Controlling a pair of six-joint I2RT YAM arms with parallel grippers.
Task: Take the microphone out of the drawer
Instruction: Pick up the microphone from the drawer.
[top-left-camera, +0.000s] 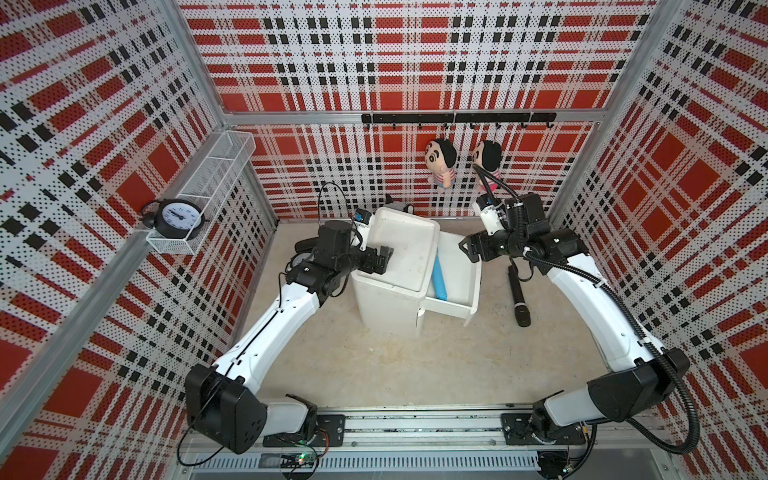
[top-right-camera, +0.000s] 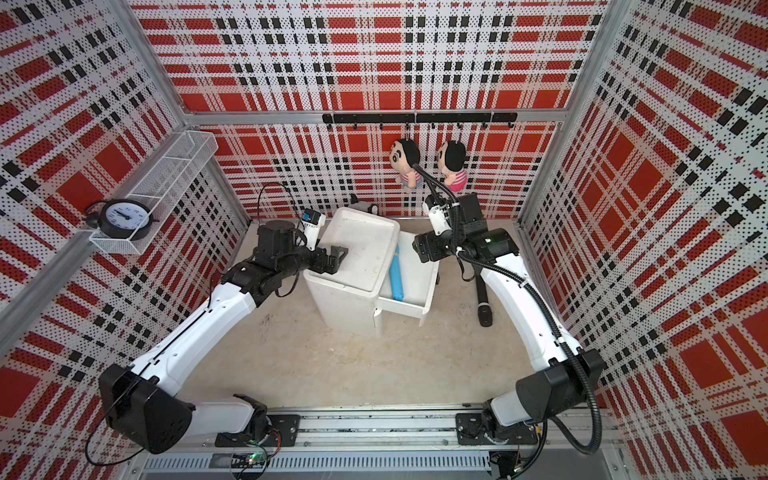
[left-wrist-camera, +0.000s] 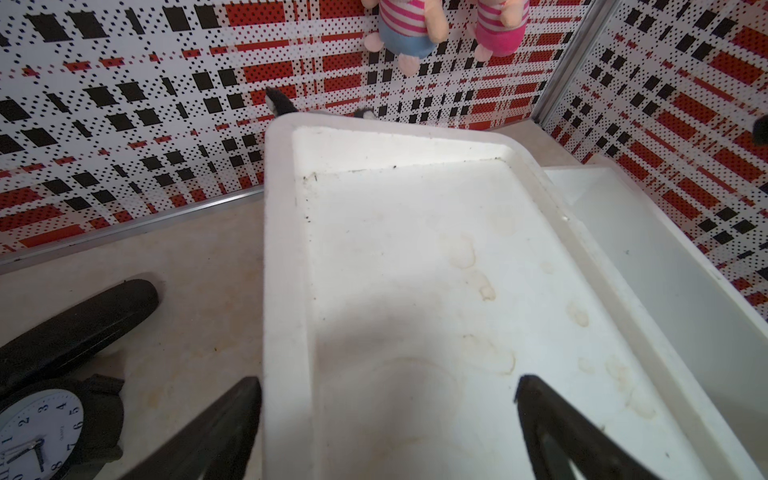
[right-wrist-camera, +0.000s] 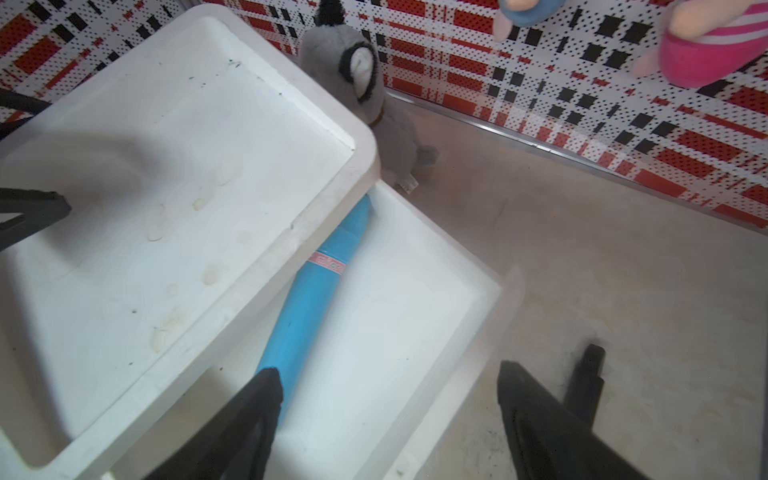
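Note:
The black microphone (top-left-camera: 517, 297) (top-right-camera: 484, 305) lies on the table to the right of the drawer, outside it, with its mesh head toward the front. Its handle end (right-wrist-camera: 586, 382) shows beyond one finger in the right wrist view. The white drawer (top-left-camera: 453, 309) (right-wrist-camera: 478, 332) stands pulled out of the white cabinet (top-left-camera: 403, 249). In it lies a blue tube (top-left-camera: 439, 276) (right-wrist-camera: 307, 307). My right gripper (top-left-camera: 467, 249) (right-wrist-camera: 386, 374) hangs open over the drawer's outer wall and holds nothing. My left gripper (top-left-camera: 384, 259) (left-wrist-camera: 388, 382) is open and straddles the left rim of the cabinet's top.
Two plush dolls (top-left-camera: 440, 162) hang from a hook rail on the back wall. A grey plush toy (right-wrist-camera: 365, 91) sits behind the cabinet. An alarm clock (top-left-camera: 178, 214) stands in a wire basket on the left wall. Another clock (left-wrist-camera: 37, 428) lies on the table left of the cabinet.

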